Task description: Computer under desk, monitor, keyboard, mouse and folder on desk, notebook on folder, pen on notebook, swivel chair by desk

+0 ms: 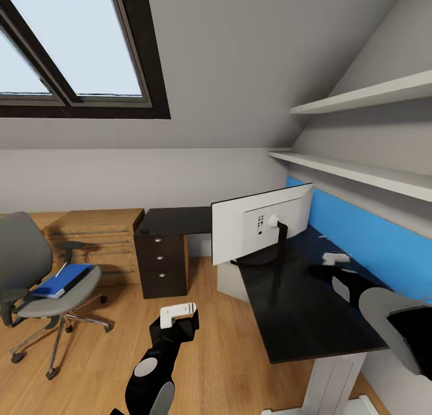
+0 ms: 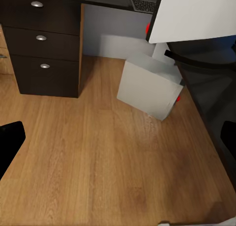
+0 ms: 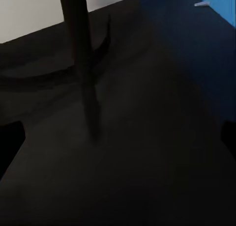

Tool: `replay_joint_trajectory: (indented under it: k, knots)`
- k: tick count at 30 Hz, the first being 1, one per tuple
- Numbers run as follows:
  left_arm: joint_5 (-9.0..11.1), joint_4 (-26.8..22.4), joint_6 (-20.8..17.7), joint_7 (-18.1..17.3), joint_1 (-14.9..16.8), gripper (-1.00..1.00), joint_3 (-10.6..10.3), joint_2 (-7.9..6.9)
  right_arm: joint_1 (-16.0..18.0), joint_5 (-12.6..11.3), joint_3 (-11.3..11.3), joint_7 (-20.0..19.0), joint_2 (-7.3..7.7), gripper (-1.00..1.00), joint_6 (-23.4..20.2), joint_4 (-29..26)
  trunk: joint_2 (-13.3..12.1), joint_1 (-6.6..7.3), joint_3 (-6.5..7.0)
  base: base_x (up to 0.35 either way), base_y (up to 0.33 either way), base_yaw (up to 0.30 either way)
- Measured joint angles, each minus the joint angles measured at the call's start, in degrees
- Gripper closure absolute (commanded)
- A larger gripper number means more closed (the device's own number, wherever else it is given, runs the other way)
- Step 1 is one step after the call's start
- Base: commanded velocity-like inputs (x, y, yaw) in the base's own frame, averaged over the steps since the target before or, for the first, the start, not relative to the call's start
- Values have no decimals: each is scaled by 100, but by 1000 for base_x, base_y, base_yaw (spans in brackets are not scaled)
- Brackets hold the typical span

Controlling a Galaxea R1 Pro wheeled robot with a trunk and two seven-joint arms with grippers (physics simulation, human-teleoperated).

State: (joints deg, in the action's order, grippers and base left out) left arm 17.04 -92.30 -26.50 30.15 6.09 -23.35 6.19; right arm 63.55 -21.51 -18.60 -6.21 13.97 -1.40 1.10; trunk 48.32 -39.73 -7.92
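The monitor [image 1: 261, 223] stands on the black desk [image 1: 306, 319] with its pale back toward me. The light grey computer [image 2: 150, 88] sits on the floor under the desk edge. At the left, the swivel chair [image 1: 36, 271] carries the blue folder [image 1: 63, 280], and a thin pale thing lies on top of it. A gridded dark corner [image 2: 142, 4] beside the monitor looks like the keyboard. My left gripper [image 1: 178, 318] hangs open over the wood floor. Over the desk top, my right gripper [image 1: 336, 265] is open near the monitor's stand [image 3: 78, 49].
A dark three-drawer pedestal [image 1: 161, 265] holds up the desk's far end, and a light wood cabinet [image 1: 96, 241] stands beside it. Two white shelves [image 1: 360, 175] run over the desk along the right wall. Wood floor [image 2: 98, 162] lies between chair and desk.
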Motion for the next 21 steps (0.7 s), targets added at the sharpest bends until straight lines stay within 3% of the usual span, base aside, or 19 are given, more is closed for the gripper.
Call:
replay_joint_trajectory:
  k: [2,4,5,6,7,10,11,12,18,19,20,21]
  knots:
    - [-1,0,5,0,0,-100,7,-2,-347,-412,2,600,-258,-100,425,-1,1,0,-1,0,0,0]
    - [-1,3,7,0,0,-100,10,-2,-469,-660,1,817,-385,-100,844,-1,1,0,1,0,0,0]
    - [0,27,17,5,0,-100,12,-3,-616,-1137,-3,1076,-626,-100,1368,4,0,0,0,0,0,0]
    - [-1,30,21,7,0,-100,16,-3,-690,-1215,-4,1109,-701,-100,1448,3,1,0,0,0,0,0]
    - [-1,31,22,7,0,-100,18,-3,-740,-1236,-7,1119,-725,-100,1473,1,1,0,1,0,0,0]
    - [0,34,25,8,0,-100,9,-3,-1074,-1247,-24,1144,-1030,-100,1636,-19,1,0,0,0,0,2]
    - [0,34,25,8,0,-100,8,-3,-1106,-1248,-24,1146,-1069,-100,1685,-20,1,0,1,0,-51,76]
    - [-2,45,26,9,-1,-100,7,-3,-1183,-1224,-23,1148,-1150,-100,1919,-21,1,0,0,0,-90,105]
    - [0,129,27,17,-2,-100,-12,3,-1237,-1134,-16,1157,-1198,-100,2211,-23,1,0,1,0,-235,217]
    - [0,143,27,17,-2,-100,-16,4,-1243,-1078,-17,1160,-1204,-100,2291,-23,1,0,1,0,-310,275]
    - [0,155,28,20,-2,-100,-19,4,-1253,-584,-22,1176,-1212,-100,2427,-17,1,0,1,0,-310,275]
    - [0,155,27,19,-2,-100,-19,5,-1253,-535,-17,1178,-1212,-100,2437,-17,1,0,1,0,-311,276]
